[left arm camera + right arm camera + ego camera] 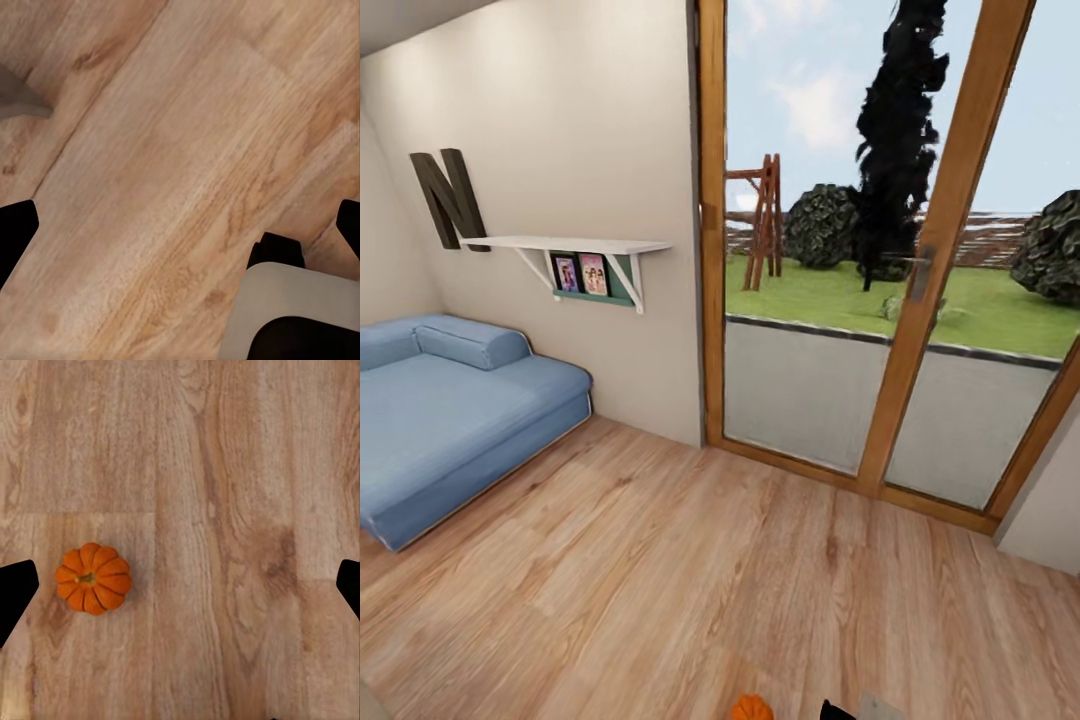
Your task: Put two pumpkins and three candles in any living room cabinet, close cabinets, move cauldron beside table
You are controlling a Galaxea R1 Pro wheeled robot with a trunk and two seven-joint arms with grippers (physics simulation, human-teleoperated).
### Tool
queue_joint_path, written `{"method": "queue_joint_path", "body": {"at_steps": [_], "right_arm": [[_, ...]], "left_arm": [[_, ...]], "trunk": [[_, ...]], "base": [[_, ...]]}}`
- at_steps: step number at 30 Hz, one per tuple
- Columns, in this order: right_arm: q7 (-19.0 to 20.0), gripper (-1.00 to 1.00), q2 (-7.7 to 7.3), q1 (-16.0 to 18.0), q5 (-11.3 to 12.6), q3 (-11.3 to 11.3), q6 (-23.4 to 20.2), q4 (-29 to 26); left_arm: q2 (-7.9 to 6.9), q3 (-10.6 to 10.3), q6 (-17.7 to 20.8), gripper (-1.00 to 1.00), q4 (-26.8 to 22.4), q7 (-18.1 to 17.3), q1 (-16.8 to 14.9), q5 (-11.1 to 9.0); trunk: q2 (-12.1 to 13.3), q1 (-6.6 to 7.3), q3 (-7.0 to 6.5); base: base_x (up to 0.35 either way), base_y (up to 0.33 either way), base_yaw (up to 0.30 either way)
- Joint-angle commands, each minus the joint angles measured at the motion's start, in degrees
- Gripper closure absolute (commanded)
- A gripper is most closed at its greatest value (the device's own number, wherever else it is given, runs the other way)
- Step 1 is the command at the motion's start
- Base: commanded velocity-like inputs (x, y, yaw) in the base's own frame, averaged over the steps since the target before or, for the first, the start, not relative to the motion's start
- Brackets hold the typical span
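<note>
Fetching a pumpkin (93,578) off the wood floor (225,510): right claw (180,585) gapes empty above it and must descend; left claw (180,225) likewise wide open, empty.

One small bright orange ribbed pumpkin (93,578) with a dark stem sits upright on the light wooden plank floor (225,510), stem pointing up. Its top also shows at the head view's lower edge (752,708).
</note>
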State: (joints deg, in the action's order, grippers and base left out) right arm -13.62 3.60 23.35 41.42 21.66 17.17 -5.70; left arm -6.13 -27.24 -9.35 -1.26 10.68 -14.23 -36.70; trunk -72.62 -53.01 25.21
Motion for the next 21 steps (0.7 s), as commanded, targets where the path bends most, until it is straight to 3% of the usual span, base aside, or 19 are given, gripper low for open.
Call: {"method": "queue_joint_path", "body": {"at_steps": [1, 14, 21], "right_arm": [[-0.3, -1.0, 0.0, 0.0, 0.4, 0.5, 0.1, 0.0], [-0.3, -1.0, 0.0, 0.0, 0.4, 0.5, 0.1, 0.0], [-0.4, -1.0, 0.0, 0.0, 0.4, 0.5, 0.1, 0.0]], "left_arm": [[0.02, -0.5, -0.1, -1.0, -0.1, 0.2, 0.0, -0.4], [0.06, -0.4, -0.1, -1.0, -0.1, 0.2, 0.0, -0.4], [0.11, -0.4, -0.1, -1.0, 0.0, 0.2, 0.0, -0.3]], "trunk": [[0.0, -0.01, 0.06], [0.0, -0.01, 0.28], [0.0, -0.01, 0.55]], "base": [[0.16, 0.0, 0.044], [0.152, -0.061, 0.096], [0.036, -0.158, 0.173]]}}
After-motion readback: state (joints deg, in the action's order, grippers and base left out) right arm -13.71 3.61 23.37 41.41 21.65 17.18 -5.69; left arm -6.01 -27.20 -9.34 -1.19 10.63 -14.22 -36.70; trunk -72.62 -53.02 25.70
